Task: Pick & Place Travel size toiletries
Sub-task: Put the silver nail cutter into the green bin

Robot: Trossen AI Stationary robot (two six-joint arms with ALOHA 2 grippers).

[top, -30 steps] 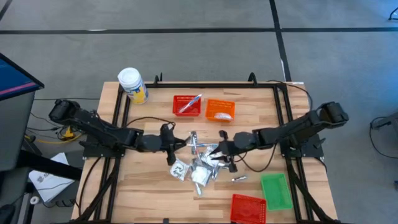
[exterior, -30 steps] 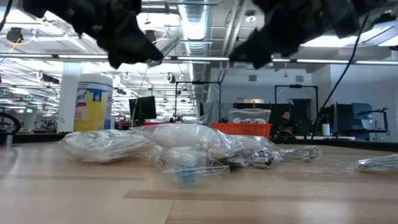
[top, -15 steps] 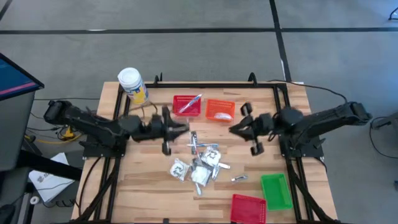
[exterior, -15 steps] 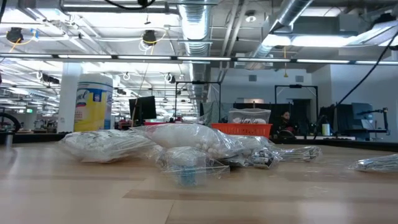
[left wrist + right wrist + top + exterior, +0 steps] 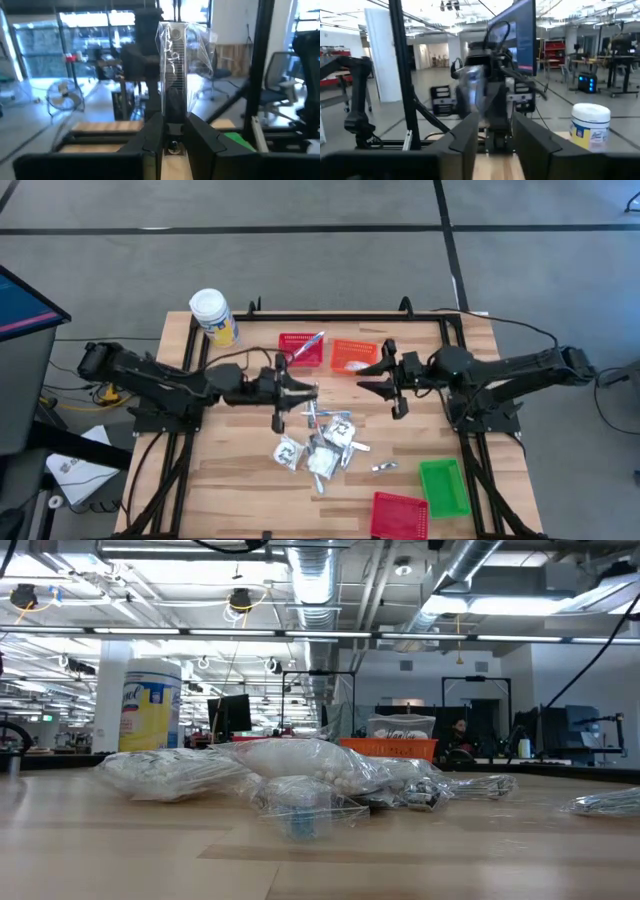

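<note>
1. High view: both arms are up off the bench (image 5: pixel 230 480), facing each other over the far half. The left claw (image 5: pixel 297 391) sits just near of the far red basket (image 5: pixel 299 349); the right claw (image 5: pixel 372 373) hangs beside the orange basket (image 5: pixel 353 356). The pile of toiletries (image 5: pixel 322 442) lies mid-bench. One silver stick (image 5: pixel 384 467) lies apart to its right, with the green basket (image 5: pixel 443 486) and the near red basket (image 5: pixel 399 514) beyond.

2. Low view: no claw in sight. Just clear-wrapped packets (image 5: pixel 300 776) heaped on the wood, with the yellow jar (image 5: pixel 150 705) standing behind at left.

3. Left wrist view: the left claw is clamped narrow on a slim wrapped stick (image 5: pixel 172 55), which stands upright between the fingers (image 5: pixel 205 137).

4. Right wrist view: the right claw is open and empty; the blurred shape beyond is the left arm with its wrapped stick.

5. Judgement: this is the carry step, with the left claw's load lifted. Next, the right claw needs to close on the stick and take it from the left.
</note>
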